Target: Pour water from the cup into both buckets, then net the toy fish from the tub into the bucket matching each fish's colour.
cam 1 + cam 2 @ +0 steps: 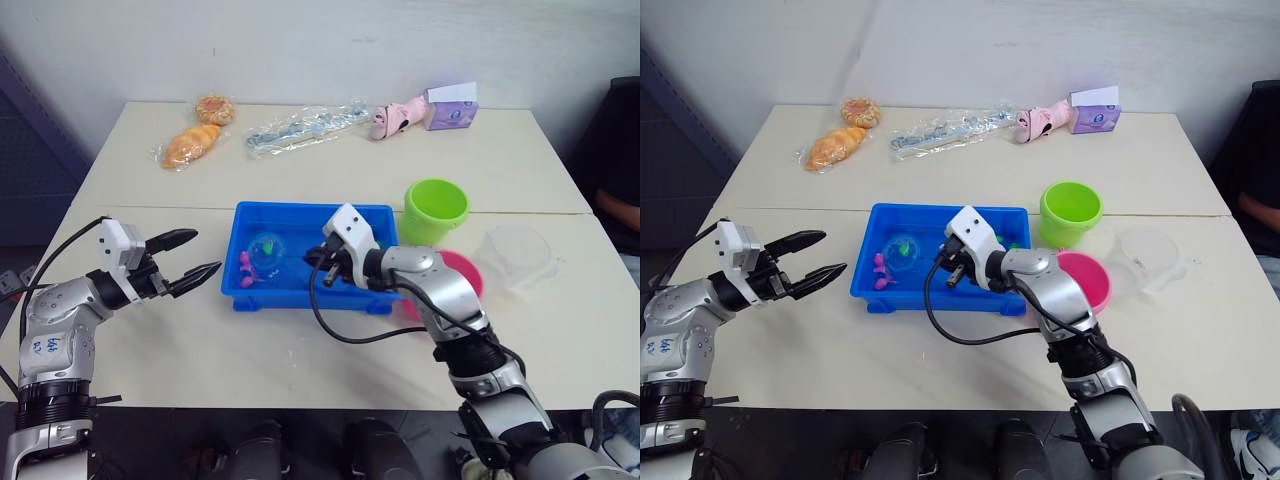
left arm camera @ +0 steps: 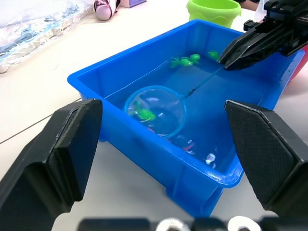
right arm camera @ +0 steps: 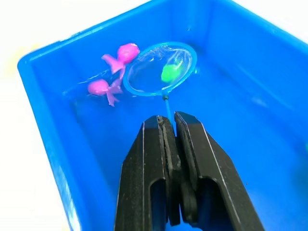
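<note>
The tub point(image 1: 300, 215), a shallow blue tray, sits at the middle of the table point(image 1: 150, 360), holding water; the green bucket point(image 1: 436, 208) stands just off the tub's corner at about two o'clock, and the pink bucket point(image 1: 470, 270) sits at about four o'clock from the tub, partly behind the right arm; the clear cup point(image 1: 518, 256) stands upright at three o'clock, just beyond the pink bucket; along the far edge of the table lie two wrapped pastries point(image 1: 195, 130) at eleven o'clock, a clear packet point(image 1: 305, 127) at twelve, and a pink toy with a purple box point(image 1: 425, 112) at one o'clock; the right gripper point(image 3: 171, 126) reaches into the tub from its three o'clock side, its fingers pinched tight on the thin handle of the net point(image 3: 160, 68); the left gripper point(image 1: 185, 259) hovers above the table at nine o'clock from the tub, its fingers spread wide and holding nothing; the net's hoop rests in the water toward the tub's nine o'clock end, with one green fish point(image 3: 170, 72) inside it; two pink fish point(image 3: 113, 72) lie just beside the hoop; more green fish point(image 2: 185, 60) float near the tub's far wall.
</note>
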You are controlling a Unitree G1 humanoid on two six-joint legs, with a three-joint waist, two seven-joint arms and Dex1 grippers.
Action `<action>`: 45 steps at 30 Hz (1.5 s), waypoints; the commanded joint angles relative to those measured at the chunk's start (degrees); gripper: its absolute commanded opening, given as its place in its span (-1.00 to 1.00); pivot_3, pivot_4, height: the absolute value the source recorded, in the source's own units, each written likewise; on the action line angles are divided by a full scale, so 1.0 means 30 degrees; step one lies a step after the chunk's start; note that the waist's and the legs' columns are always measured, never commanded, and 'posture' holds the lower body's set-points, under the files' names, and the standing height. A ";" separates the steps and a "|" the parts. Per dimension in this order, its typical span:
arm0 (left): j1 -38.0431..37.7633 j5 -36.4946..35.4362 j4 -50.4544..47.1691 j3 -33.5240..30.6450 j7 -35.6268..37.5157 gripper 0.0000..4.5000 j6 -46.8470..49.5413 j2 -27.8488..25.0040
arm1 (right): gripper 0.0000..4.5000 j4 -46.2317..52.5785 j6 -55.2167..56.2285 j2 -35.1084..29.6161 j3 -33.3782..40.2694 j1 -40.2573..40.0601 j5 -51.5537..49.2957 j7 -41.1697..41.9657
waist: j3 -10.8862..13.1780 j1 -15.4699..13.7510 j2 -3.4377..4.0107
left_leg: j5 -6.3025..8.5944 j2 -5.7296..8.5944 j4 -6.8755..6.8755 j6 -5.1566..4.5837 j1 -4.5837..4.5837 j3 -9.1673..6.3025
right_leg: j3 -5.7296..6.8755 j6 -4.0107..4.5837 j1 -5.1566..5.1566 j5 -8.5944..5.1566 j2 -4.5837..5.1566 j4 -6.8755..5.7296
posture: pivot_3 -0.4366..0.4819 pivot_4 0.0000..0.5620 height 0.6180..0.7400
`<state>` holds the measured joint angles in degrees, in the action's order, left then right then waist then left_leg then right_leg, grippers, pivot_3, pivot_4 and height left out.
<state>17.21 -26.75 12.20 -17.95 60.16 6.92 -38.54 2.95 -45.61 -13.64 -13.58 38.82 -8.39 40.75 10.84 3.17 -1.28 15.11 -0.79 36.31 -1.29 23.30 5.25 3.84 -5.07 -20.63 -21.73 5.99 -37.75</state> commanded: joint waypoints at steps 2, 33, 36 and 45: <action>0.0117 -0.0097 -0.0134 0.0032 0.0029 0.94 -0.0408 0.0093 | -1.00 0.2073 -0.1347 -0.0799 0.1106 -0.0351 -0.1455 0.0306 | 0.0000 -0.0010 -0.0001 | 0.0000 0.0000 -0.0006 0.0000 -0.0001 0.0000 | 0.0001 0.0000 0.0001 0.0000 0.0000 0.0002 | -0.05 -0.47 1.00; -0.0054 0.0898 0.0104 0.1042 0.2838 0.94 -0.1371 -0.2223 | -1.00 0.0257 0.0286 -0.1124 -0.4375 0.1914 0.1770 -0.0316 | 0.0001 0.0010 -0.0004 | -0.0008 0.0000 -0.0021 0.0012 0.0001 0.0008 | 0.0008 0.0000 -0.0014 0.0000 0.0001 0.0006 | -0.05 -0.47 1.00; 0.0348 0.0862 -0.0052 0.1326 0.3372 0.94 -0.1200 -0.2690 | -1.00 0.0616 -0.0049 -0.1220 -0.4571 0.1972 0.1734 -0.0086 | 0.0001 0.0028 -0.0003 | -0.0008 0.0000 -0.0025 0.0012 0.0001 0.0011 | 0.0007 0.0000 -0.0017 0.0000 0.0000 0.0007 | -0.05 -0.47 1.00; 0.1347 0.1657 0.0038 0.2482 0.4364 0.94 -0.1718 -0.3542 | -1.00 0.0739 -0.0793 0.0675 -0.3067 0.1442 0.0477 -0.0681 | 0.0001 0.0066 -0.0003 | -0.0011 -0.0002 -0.0036 0.0017 0.0000 0.0013 | 0.0011 0.0001 -0.0022 0.0000 -0.0002 0.0003 | -0.05 -0.47 1.00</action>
<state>20.56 -22.10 13.75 -10.35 72.91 2.44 -48.10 2.98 -48.41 -12.31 -24.49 43.03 -5.72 39.27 10.84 3.37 -1.29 15.08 -0.79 36.21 -1.24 23.30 5.29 3.88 -5.06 -20.70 -21.73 5.98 -37.75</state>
